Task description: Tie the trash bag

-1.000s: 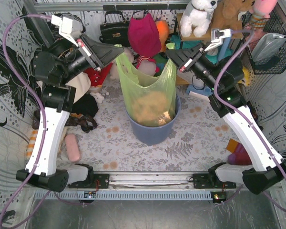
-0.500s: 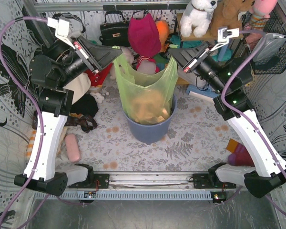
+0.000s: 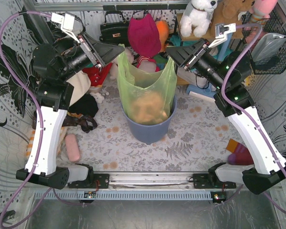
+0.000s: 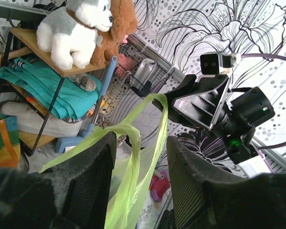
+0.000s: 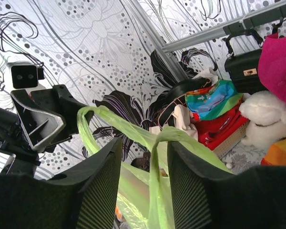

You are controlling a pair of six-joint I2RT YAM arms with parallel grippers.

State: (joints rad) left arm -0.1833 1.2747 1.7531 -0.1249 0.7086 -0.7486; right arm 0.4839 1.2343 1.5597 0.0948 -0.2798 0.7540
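The trash bag (image 3: 148,90), thin light-green film with orange-tan paper showing through, stands in a blue-grey round bin (image 3: 150,131) at the table's middle. Its two handle loops are drawn up and apart. My left gripper (image 3: 118,49) is at the left loop and my right gripper (image 3: 169,50) at the right loop. In the left wrist view my left gripper (image 4: 140,140) is open, with a green handle strip (image 4: 132,143) hanging loose between the jaws. In the right wrist view my right gripper (image 5: 144,143) is open too, and a handle loop (image 5: 153,170) drapes between and over the jaws.
Behind the bin lie a black handbag (image 3: 113,31), a magenta cloth item (image 3: 144,33) and a white plush dog (image 3: 199,16) on a shelf. A wire basket (image 3: 271,45) hangs at the right wall. A pink block (image 3: 72,148) lies front left, a purple-red toy (image 3: 238,155) front right.
Both grippers were shut on the bag's handles and have now opened. The right arm shifted slightly upward, and the handles now rest loosely between the jaws.
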